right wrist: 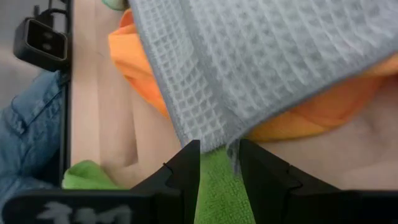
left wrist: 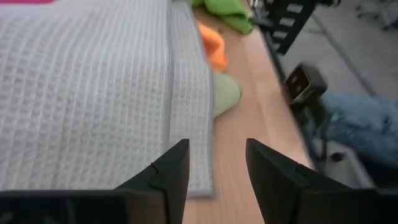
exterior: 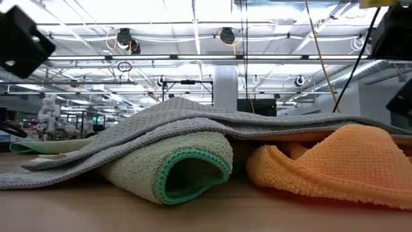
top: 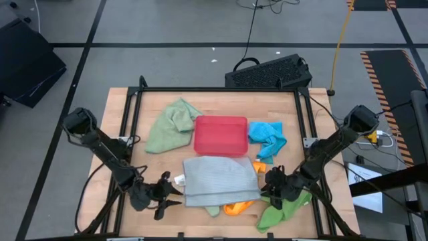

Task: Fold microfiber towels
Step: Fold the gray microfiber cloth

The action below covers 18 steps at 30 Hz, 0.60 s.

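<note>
1. Starting at the left of the table (top: 127,107), the left gripper (top: 167,194) hovers near the front edge, just beside the left side of the grey-blue towel (top: 219,179). Its fingers are spread and hold nothing; its wrist view shows the towel's edge lying just ahead of them, over bare wood.
2. A sage green towel (top: 170,126) lies crumpled farther back on the left, well apart from both grippers.
3. In the middle, the grey-blue towel lies flat as a folded rectangle in front of the red tray (top: 221,136), its long axis running left to right. It covers another sage green towel (exterior: 187,169) and the orange towel (top: 239,208), both poking out at its front edge.
4. The bright blue towel (top: 267,138) is bunched beside the tray on the right.
5. At the right, the right gripper (top: 273,185) stands at the grey-blue towel's right edge, above the bright green towel (top: 281,209). Its jaws are partly apart, with the towel's corner right at the gap; whether it is pinched, I cannot tell.
6. Each gripper is nearest its own short end, so the coming move likely turns on those two edges.
</note>
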Each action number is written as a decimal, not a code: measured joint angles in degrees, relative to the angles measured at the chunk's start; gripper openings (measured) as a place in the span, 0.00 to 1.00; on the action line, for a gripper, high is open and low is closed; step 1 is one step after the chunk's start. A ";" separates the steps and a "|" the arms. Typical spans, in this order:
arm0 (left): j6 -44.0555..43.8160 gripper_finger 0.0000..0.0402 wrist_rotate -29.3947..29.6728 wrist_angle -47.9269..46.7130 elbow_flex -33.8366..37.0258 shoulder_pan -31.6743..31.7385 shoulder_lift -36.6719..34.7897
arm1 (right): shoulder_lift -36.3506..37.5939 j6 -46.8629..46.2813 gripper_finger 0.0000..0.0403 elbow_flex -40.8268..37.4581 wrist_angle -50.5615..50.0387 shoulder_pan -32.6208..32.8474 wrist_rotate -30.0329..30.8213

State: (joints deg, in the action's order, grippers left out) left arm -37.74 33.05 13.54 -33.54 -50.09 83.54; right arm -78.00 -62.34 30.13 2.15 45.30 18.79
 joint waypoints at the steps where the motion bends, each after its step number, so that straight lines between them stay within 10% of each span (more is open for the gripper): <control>1: 0.21 0.40 0.83 -0.22 0.00 -0.67 1.02 | -0.37 -0.64 0.26 0.00 0.01 0.59 1.01; 18: -1.15 0.40 3.16 2.79 0.02 -0.96 14.35 | -1.33 7.87 0.15 0.00 -1.07 0.71 2.37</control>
State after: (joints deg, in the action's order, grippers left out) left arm -38.89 36.21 16.33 -33.52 -51.05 97.89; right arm -79.33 -54.47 30.13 1.08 46.01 21.16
